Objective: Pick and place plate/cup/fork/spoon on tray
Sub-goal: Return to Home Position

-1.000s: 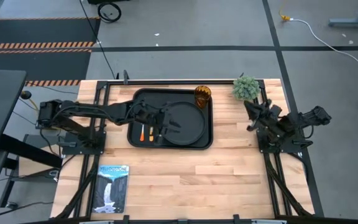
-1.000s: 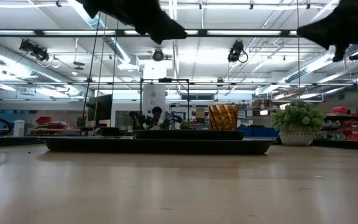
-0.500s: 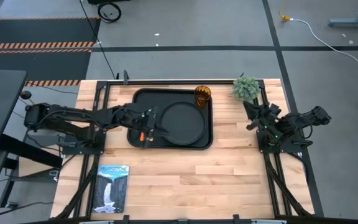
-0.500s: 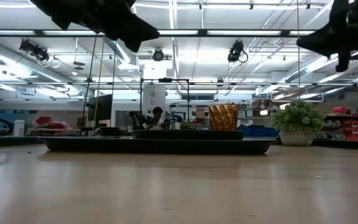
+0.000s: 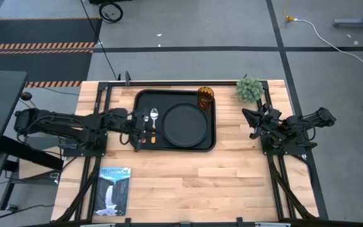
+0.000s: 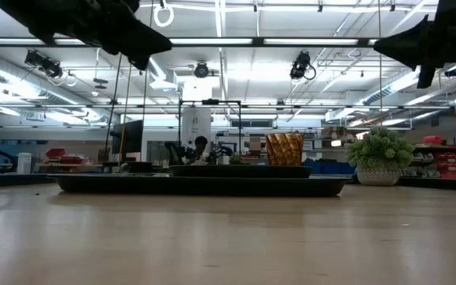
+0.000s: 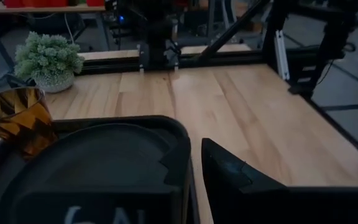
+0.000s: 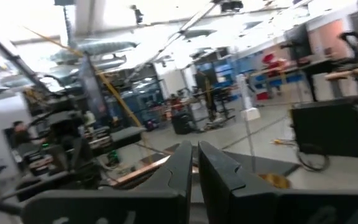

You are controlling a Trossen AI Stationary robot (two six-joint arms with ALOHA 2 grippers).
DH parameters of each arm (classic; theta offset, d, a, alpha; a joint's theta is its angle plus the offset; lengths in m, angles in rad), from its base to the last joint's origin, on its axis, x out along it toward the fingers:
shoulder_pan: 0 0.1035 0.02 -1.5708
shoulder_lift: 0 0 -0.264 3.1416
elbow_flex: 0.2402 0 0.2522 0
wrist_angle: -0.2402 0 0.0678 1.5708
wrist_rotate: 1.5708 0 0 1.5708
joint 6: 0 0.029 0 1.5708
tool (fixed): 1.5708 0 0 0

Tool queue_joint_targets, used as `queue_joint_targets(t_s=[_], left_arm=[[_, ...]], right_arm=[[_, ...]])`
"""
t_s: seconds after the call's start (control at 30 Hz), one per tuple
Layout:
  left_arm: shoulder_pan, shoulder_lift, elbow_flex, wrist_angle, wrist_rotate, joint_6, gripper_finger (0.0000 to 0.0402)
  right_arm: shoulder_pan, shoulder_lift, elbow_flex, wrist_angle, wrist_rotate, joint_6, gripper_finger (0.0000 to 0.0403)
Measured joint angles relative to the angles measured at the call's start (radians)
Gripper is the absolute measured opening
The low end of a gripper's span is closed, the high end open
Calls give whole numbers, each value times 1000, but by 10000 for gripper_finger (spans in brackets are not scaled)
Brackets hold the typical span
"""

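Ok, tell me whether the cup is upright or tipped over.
Upright. The cup stands level at the tray's far right corner, and the high view looks down into its round open mouth.

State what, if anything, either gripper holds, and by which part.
Nothing is held. The left gripper and the right gripper both show nothing between their fingers.

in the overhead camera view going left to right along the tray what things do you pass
Left gripper at the tray's left edge → fork → spoon → plate → cup → potted plant → right gripper.
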Motion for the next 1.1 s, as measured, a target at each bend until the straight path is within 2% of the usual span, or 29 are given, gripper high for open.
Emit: queue_joint_targets(t_s=[0.4,0.63,0.93,1.1], left_arm=[[-5,-179,-141,65,-2,-62,46],[-5,-286,-224,98,-51,-85,46],[-5,-411,-371,187,-183,-117,45],[-5,-461,-388,154,-185,-138,40]], right_arm=[[0,0,0,9,-230,-9,32],[0,0,0,2,-208,-8,32],[-7,0,0,-39,-145,82,32],[-23,4,0,-39,-157,123,32]])
